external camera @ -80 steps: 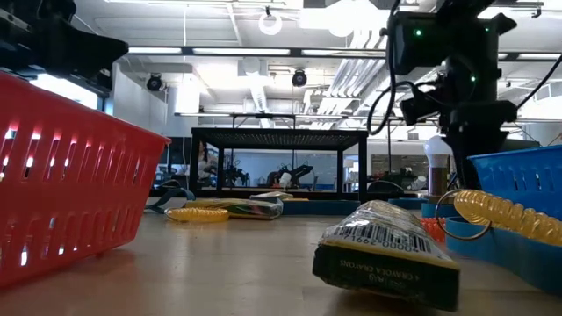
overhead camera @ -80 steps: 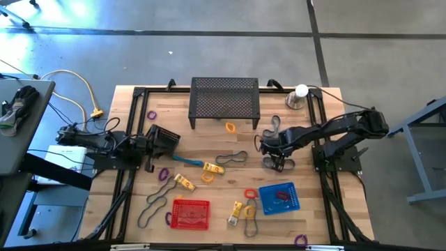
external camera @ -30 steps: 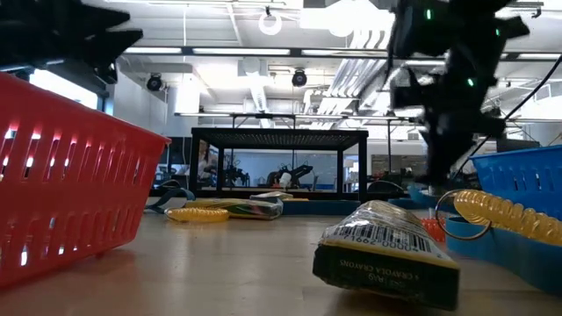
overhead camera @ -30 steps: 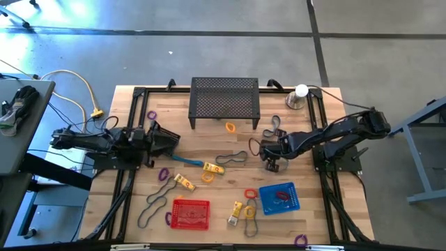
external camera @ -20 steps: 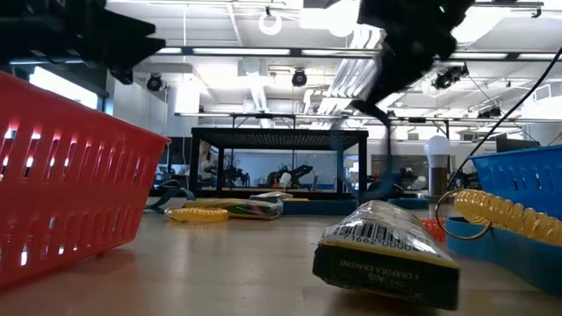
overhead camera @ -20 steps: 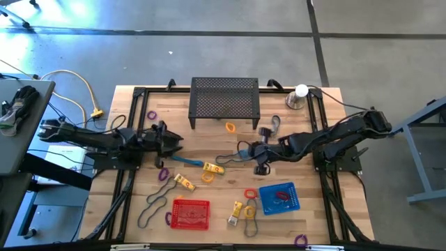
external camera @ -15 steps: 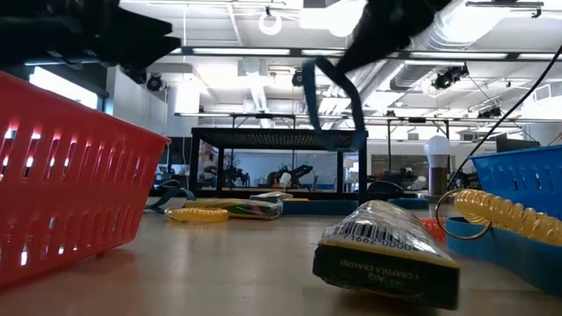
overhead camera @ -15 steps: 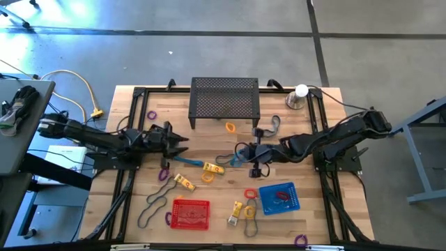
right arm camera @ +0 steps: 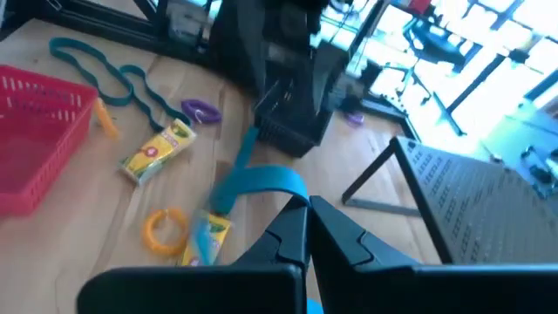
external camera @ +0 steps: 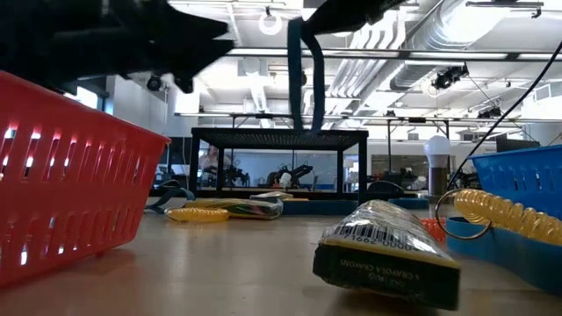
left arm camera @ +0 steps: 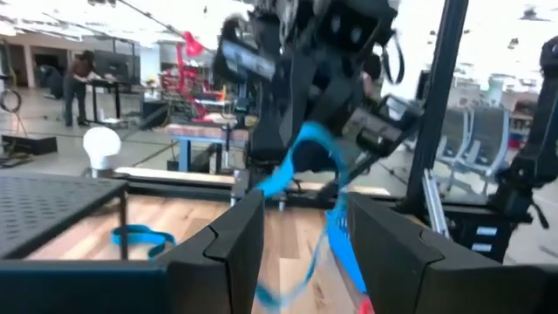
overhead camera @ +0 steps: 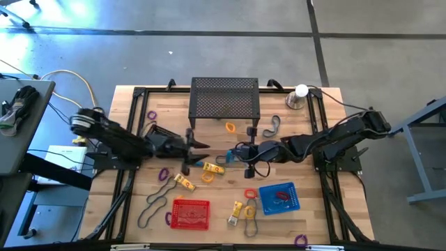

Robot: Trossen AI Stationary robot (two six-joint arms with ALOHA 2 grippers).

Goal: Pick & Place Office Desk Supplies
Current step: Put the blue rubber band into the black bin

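Centrally over the bench, two grippers meet around a teal band.

Right gripper (overhead camera: 245, 153) is clenched on the teal band loop (right arm camera: 253, 185), which hangs lifted above the wood near the middle of the bench, in front of the black mesh stand (overhead camera: 224, 101). Left gripper (overhead camera: 198, 148) faces it with fingers (left arm camera: 234, 247) spread apart, released, the band just beyond them. Yellow crayon boxes (overhead camera: 213, 168) lie below on the bench; the red basket (overhead camera: 190, 213) and blue basket (overhead camera: 279, 197) sit toward the near edge.

2 dark arms (overhead camera: 118, 139), black cables, blocky black fingers (left arm camera: 235, 244).
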